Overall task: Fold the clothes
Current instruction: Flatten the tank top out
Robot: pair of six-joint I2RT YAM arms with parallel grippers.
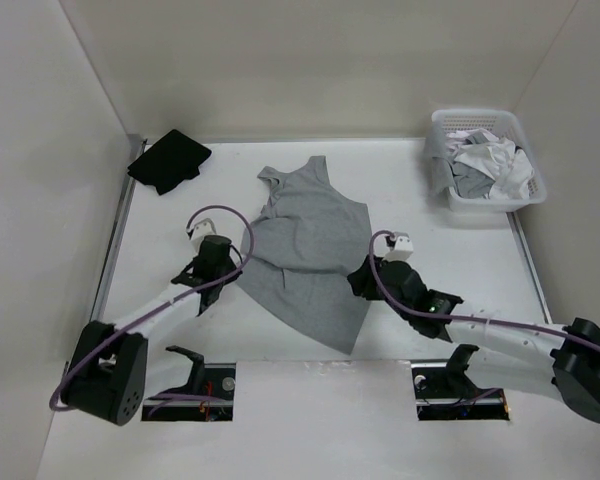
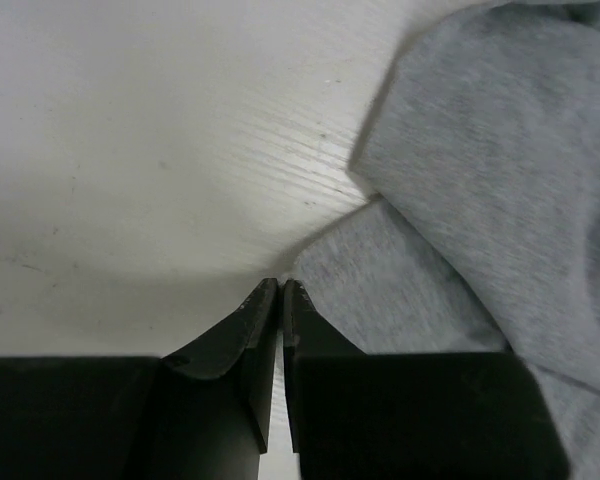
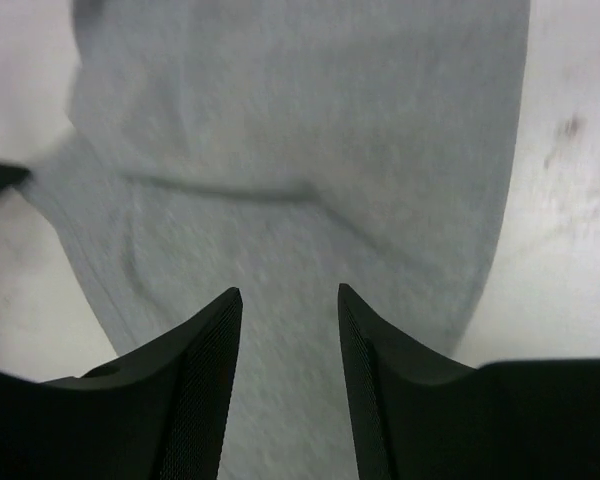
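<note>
Where the tank top (image 1: 310, 245) lay on the table (image 1: 430, 215), straps far, hem near, left gripper (image 2: 281, 290) sat pinched shut at its left edge, grip on cloth unclear; right gripper (image 3: 290, 300) hung parted over its right side.

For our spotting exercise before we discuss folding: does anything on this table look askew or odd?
The grey tank top lies diagonally across the table, not square, and its edge nearer the black garment is doubled over unevenly. Nothing looks spilled or damaged.
</note>
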